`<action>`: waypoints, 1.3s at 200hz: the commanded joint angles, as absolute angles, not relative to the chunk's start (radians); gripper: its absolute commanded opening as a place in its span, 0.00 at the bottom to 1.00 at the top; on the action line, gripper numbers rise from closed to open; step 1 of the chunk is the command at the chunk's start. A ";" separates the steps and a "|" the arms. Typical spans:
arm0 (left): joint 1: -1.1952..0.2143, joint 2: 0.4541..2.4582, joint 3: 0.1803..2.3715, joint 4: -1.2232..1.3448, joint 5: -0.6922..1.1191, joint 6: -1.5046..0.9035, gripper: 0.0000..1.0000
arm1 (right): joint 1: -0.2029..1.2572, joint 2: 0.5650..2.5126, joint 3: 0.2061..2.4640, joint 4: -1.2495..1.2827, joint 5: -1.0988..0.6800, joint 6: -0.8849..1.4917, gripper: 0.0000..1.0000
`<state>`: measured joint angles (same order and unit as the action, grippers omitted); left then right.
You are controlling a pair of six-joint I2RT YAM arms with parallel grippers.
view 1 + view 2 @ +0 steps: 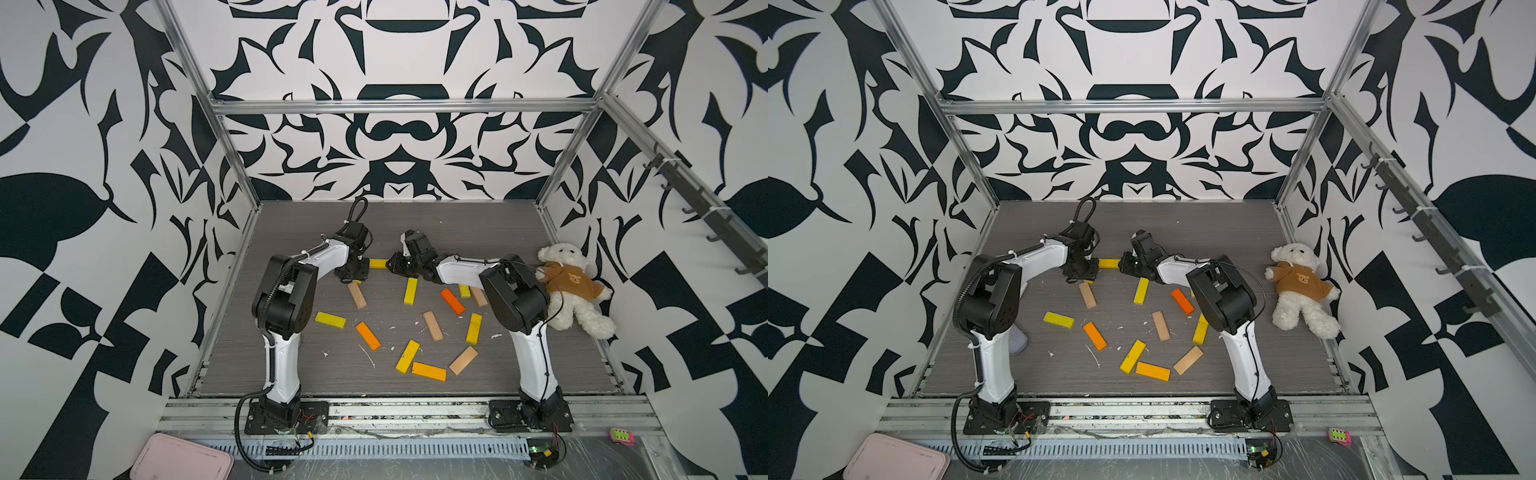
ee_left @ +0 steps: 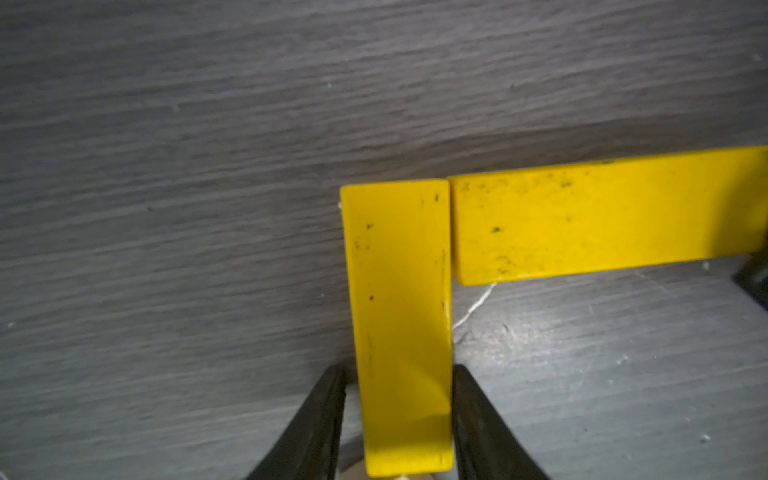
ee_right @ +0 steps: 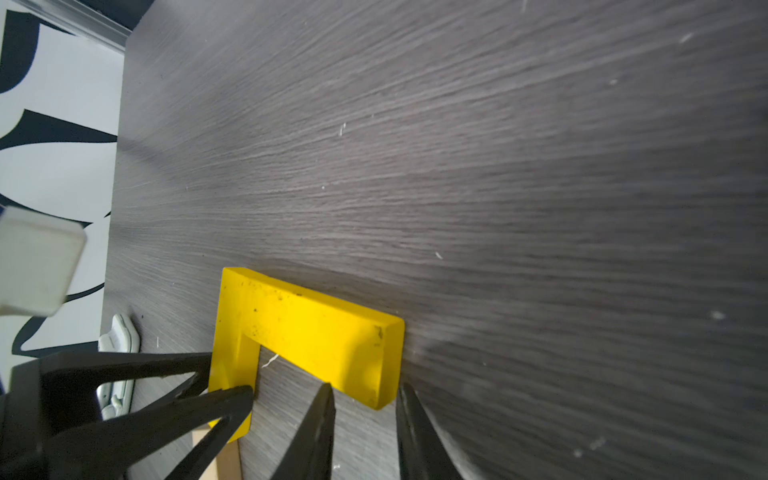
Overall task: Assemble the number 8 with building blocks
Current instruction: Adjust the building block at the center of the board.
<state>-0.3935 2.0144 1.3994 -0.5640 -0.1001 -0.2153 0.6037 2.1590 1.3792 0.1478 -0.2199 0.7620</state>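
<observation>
Left pincer (image 2: 398, 370): jaws clamped across the side yellow block (image 2: 399, 270), toward its end away from the corner. The block lies flat on the table (image 1: 415, 224).

Right pincer (image 3: 365, 386): jaws clamped on the end of the top yellow block (image 1: 379, 263).

Finding: the two blocks meet in a corner at the far middle of the table. The seam is thin and the outer edges are nearly flush.

I judge the step in hand to be setting the first corner of the 8.

Recommendation: I would pin the top block with the right pincer while the left parts its jaws evenly and lifts straight up, without sideways drag.

A tan block (image 1: 357, 295) lies just beside the side block's free end, and I would avoid it on retreat.

The loose blocks (image 1: 368, 336) lie scattered nearer the arm bases.
</observation>
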 commanded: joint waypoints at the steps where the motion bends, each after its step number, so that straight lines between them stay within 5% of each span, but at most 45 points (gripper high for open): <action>1: -0.385 2.011 1.398 -0.575 -0.086 -0.210 0.44 | 0.609 2.148 1.415 0.165 -0.197 0.767 0.29; 260: -0.385 2.006 1.399 -0.555 -0.021 -0.218 0.46 | 0.609 2.215 1.492 0.126 -0.203 0.733 0.27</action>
<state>-0.3882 2.0144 1.3994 -0.5533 -0.0383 -0.2092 0.6041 2.2166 1.4563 0.1287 -0.2157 0.7559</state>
